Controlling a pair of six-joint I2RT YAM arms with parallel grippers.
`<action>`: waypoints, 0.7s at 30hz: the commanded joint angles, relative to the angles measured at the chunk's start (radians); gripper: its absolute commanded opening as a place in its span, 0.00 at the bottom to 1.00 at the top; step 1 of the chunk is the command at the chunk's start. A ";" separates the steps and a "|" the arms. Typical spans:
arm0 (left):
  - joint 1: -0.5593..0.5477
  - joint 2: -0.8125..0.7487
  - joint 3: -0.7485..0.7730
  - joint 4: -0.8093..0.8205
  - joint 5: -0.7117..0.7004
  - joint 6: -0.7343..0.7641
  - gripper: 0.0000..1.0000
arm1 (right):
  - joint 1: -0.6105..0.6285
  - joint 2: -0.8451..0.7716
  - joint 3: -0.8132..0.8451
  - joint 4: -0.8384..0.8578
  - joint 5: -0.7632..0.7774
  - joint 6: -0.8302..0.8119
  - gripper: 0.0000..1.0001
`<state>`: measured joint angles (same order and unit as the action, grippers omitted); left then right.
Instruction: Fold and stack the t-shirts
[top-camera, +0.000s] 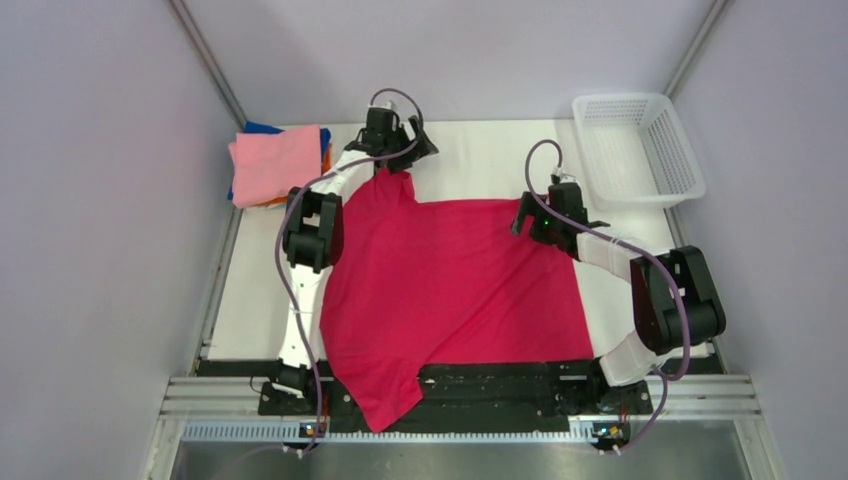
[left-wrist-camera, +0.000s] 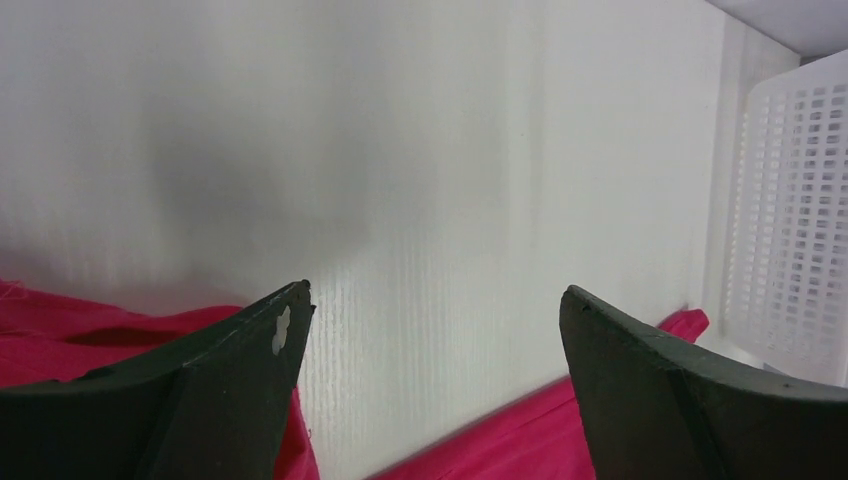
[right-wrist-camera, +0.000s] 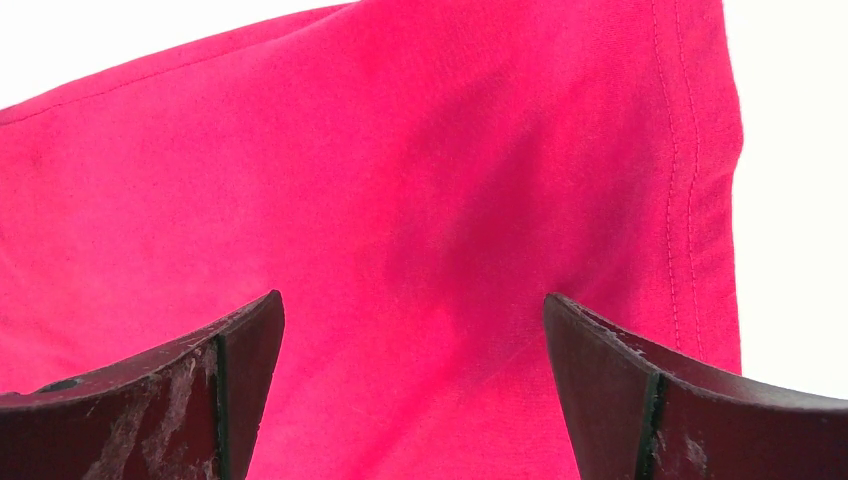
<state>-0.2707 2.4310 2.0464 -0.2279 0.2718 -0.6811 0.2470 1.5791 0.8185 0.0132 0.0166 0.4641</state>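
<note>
The crimson-red t-shirt (top-camera: 450, 290) lies spread flat on the white table, with one sleeve hanging over the near edge. A stack of folded shirts (top-camera: 275, 165) sits at the back left, light pink on top with orange and blue edges showing under it. My left gripper (top-camera: 412, 140) is open and empty at the far edge, just beyond the shirt's far sleeve (top-camera: 392, 182). In the left wrist view the left gripper (left-wrist-camera: 435, 300) frames bare table, with red cloth (left-wrist-camera: 560, 440) below. My right gripper (top-camera: 525, 215) is open over the shirt's far right corner. In the right wrist view the right gripper (right-wrist-camera: 415, 305) has red cloth (right-wrist-camera: 400, 180) between its fingers.
A white plastic mesh basket (top-camera: 640, 150) stands at the back right, and it also shows in the left wrist view (left-wrist-camera: 790, 220). Grey walls enclose the table on three sides. A black rail (top-camera: 500, 385) runs along the near edge.
</note>
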 joint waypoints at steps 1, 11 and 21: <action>-0.023 -0.053 0.052 0.018 -0.053 0.061 0.98 | 0.004 -0.001 0.033 0.008 0.018 -0.009 0.99; -0.023 -0.372 -0.337 -0.019 -0.261 0.149 0.99 | 0.004 -0.017 0.030 -0.001 0.028 -0.018 0.99; -0.037 -0.319 -0.364 -0.016 -0.158 0.106 0.99 | 0.004 -0.023 0.022 -0.008 0.042 -0.019 0.99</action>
<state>-0.2974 2.0747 1.6390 -0.2699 0.0818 -0.5625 0.2470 1.5803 0.8185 0.0051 0.0338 0.4553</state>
